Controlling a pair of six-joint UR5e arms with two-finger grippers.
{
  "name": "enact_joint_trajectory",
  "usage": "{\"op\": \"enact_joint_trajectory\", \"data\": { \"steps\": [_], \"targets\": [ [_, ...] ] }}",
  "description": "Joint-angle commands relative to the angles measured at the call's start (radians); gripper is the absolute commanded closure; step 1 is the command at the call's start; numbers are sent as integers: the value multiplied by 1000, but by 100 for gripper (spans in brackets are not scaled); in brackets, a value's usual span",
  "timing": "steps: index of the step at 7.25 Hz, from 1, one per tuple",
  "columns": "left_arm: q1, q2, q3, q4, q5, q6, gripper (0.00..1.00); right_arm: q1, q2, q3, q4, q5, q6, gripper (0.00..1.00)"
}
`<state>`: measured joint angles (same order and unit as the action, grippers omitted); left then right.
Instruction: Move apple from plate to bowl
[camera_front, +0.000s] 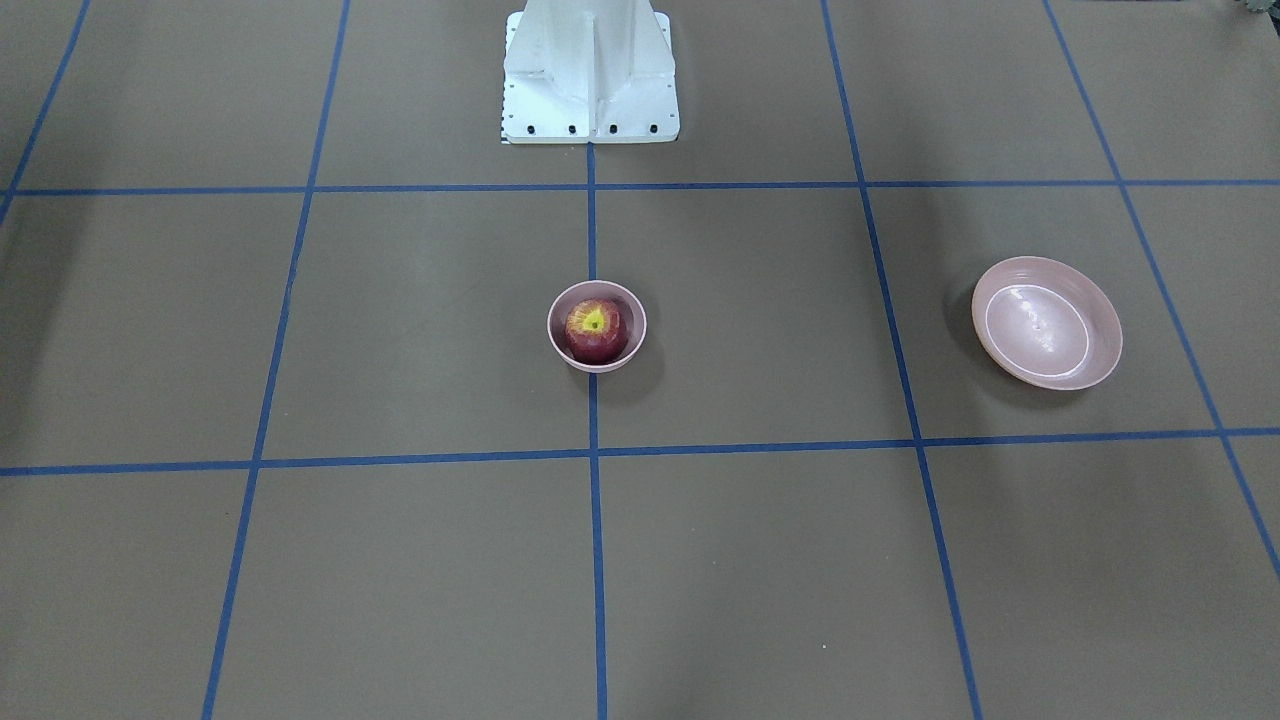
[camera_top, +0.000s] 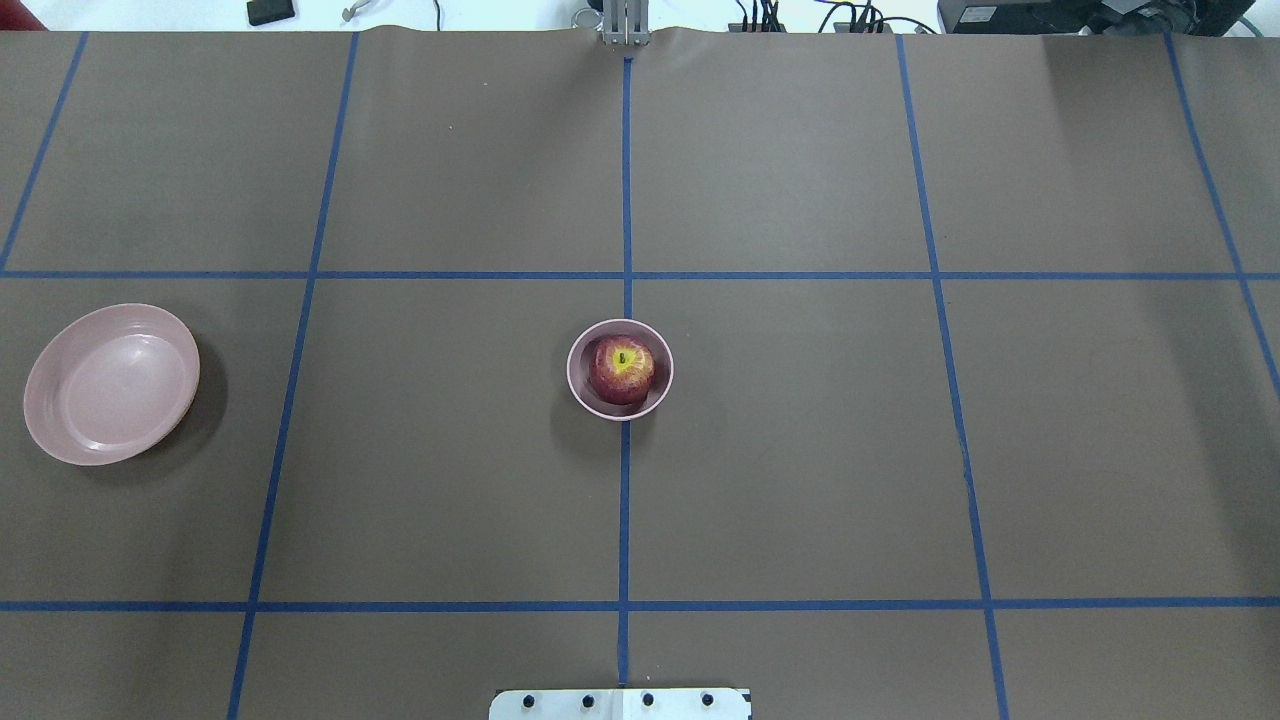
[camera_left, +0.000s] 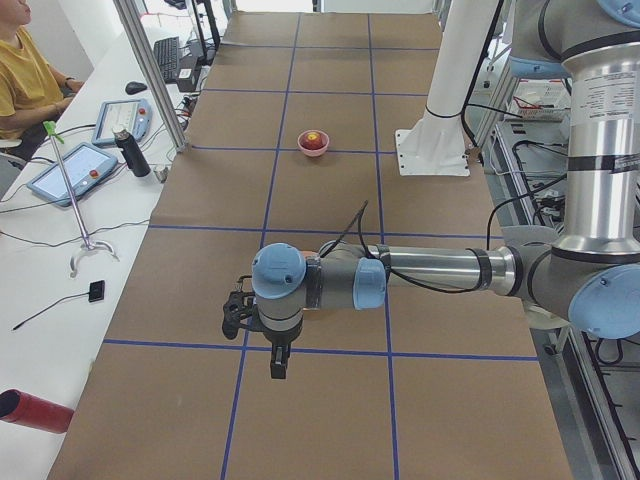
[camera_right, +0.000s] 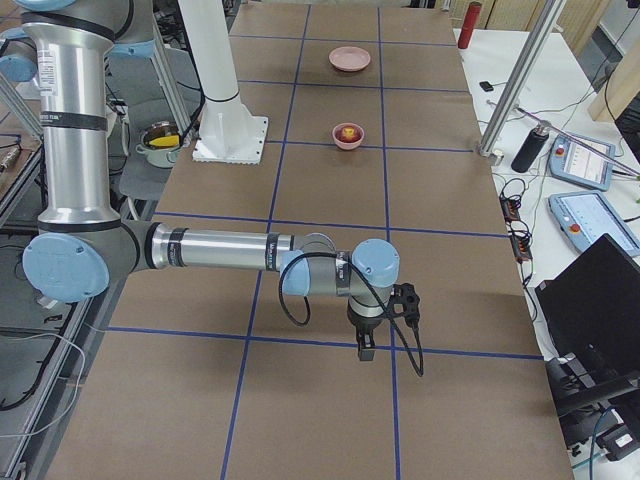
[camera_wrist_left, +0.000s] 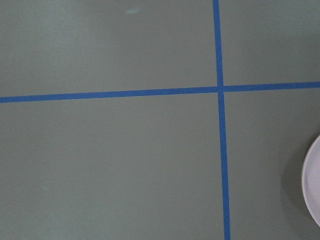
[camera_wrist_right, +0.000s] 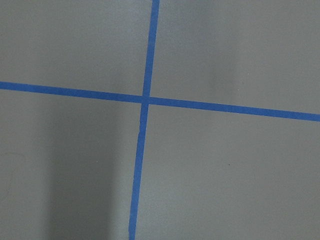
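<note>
Two grippers, the left gripper (camera_left: 277, 371) and the right gripper (camera_right: 364, 352), are being held above the table (camera_left: 330, 425) nearest the side cameras; whether they are spread cannot be told; one apple (camera_top: 621, 369) is being cradled inside one bowl (camera_top: 582, 397), stem hollow turned upward, axis upright; one plate (camera_top: 50, 420) is being seen well apart.

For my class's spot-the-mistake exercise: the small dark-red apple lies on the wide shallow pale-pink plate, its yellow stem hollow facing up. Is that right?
One thing is wrong: the small dark-red apple sits in the small deep pale-pink bowl, not on the wide shallow pale-pink plate, which is bare. The overhead exterior view shows it. Its yellow stem hollow does face up.
</note>
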<state>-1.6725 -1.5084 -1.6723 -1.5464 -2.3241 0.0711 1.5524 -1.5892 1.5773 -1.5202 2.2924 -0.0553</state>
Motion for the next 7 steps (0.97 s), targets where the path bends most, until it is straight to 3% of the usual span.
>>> {"op": "enact_joint_trajectory", "data": {
  "steps": [1,3,7],
  "targets": [
    [1,-18,-10,-8,-3,-8,2,5,2,12,0,2,0,0],
    [2,5,-3,-143,-1,-8,2,38,17,15,-5,2,0,0],
    [2,8,5,-152,-3,-8,2,52,12,15,0,10,3,0]
  ]
}}
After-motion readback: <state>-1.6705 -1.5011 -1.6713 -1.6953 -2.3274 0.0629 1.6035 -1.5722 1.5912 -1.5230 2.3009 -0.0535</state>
